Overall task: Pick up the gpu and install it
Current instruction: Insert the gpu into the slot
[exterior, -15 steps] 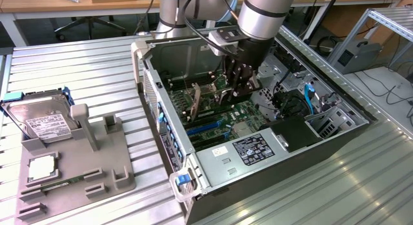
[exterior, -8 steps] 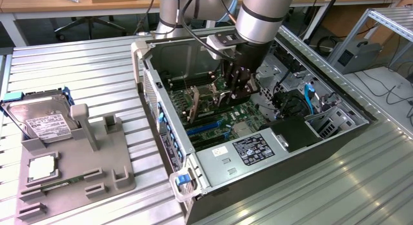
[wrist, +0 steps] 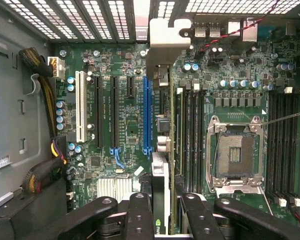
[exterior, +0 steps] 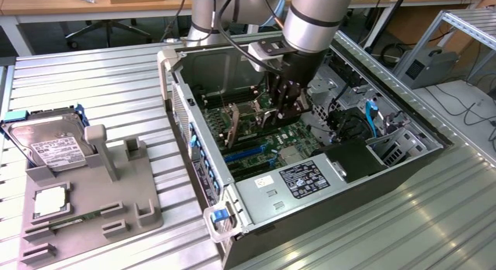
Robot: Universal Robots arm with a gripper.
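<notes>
1. In the exterior view the arm [exterior: 310, 20] is reaching down from the upper centre of the frame into the open computer case [exterior: 186, 107]. The gripper [exterior: 283, 104] is hanging over the motherboard [exterior: 291, 136] in mid-frame.
2. The wrist view is giving what the exterior view cannot: the black fingers [wrist: 140, 215] are clenching the gpu [wrist: 160, 175] edge-on. Its pale bracket [wrist: 165, 45] is at the end away from the gripper, towards the vented wall [wrist: 90, 20].
3. The gpu is sitting just beside the blue slot [wrist: 147, 115], between it and the black memory slots [wrist: 190, 130]. Whether its lower edge is touching the board, I cannot tell.
4. Around it are a white slot [wrist: 80, 105] and a cable bundle [wrist: 45, 95] beyond the blue slot, and the bare CPU socket [wrist: 237, 155] beyond the memory slots.
5. At the exterior view's left, well apart from the case, a hard drive [exterior: 46, 142] is standing in a grey fixture [exterior: 78, 183] – a green memory stick [exterior: 78, 219] is lying in it.
6. On edges: the case walls are boxing the board in on all sides, and a blue cable [exterior: 370, 120] is hanging at the exterior view's right of the gripper. The case's open side is facing up, so the free room is lying above the board, around the arm.
</notes>
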